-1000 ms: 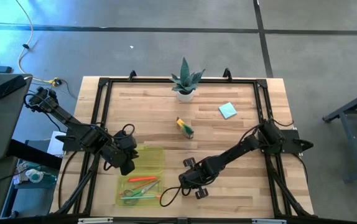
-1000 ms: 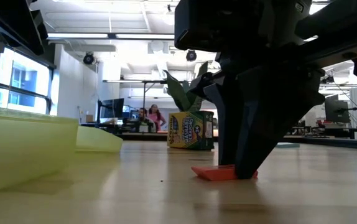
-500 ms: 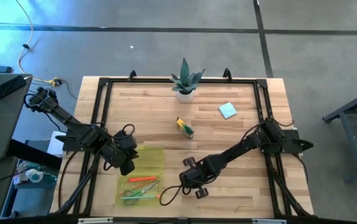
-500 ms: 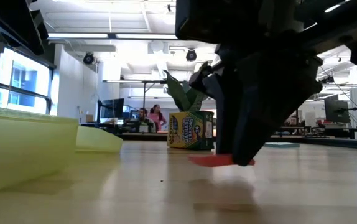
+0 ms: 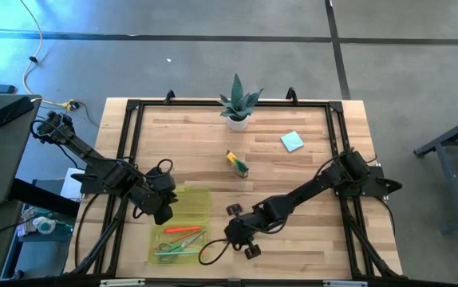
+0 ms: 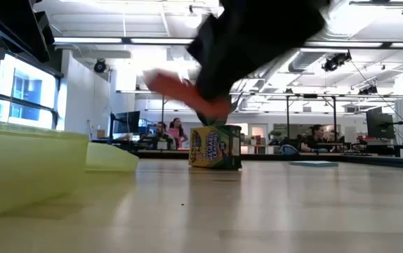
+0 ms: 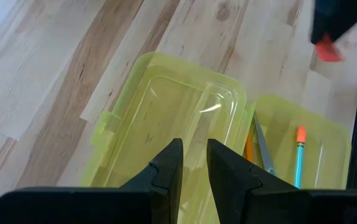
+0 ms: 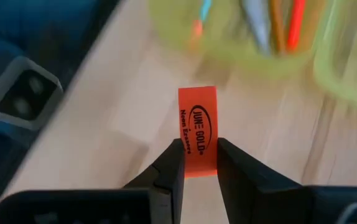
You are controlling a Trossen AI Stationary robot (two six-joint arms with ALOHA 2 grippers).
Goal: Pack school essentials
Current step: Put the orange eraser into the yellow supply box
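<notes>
Two fingers of my right pincer [image 8: 195, 163] were clamped on the orange eraser [image 8: 198, 129], held clear above the counter [image 5: 309, 171], just beside the open yellow-green case [image 5: 183, 237] holding scissors [image 5: 167, 247] and a marker [image 5: 183, 229]. My left pincer [image 7: 193, 160] hovered over the case's lid [image 7: 166, 130], fingers slightly apart, gripping nothing.

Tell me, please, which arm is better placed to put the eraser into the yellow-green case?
The right. Its pincer is shut on the eraser, lifted off the table beside the open case. The left pincer holds nothing and sits over the case's lid.
</notes>
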